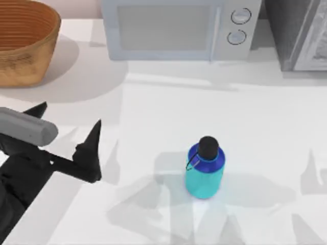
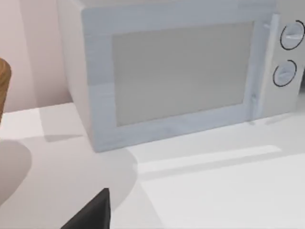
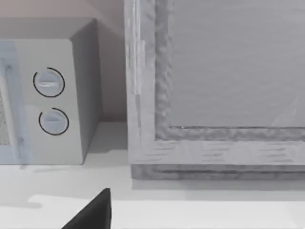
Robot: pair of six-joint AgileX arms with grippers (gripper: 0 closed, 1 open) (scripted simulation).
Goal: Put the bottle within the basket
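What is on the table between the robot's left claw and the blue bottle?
Nothing. In the top view, only bare white table and shadows lie between the left gripper and the bottle.

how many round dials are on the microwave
2. The upper dial and the lower dial sit stacked on the right end of the microwave front, at the table's back edge.

Open table (image 1: 153,117) around the bottle (image 1: 205,171) — microwave (image 1: 179,28) behind.
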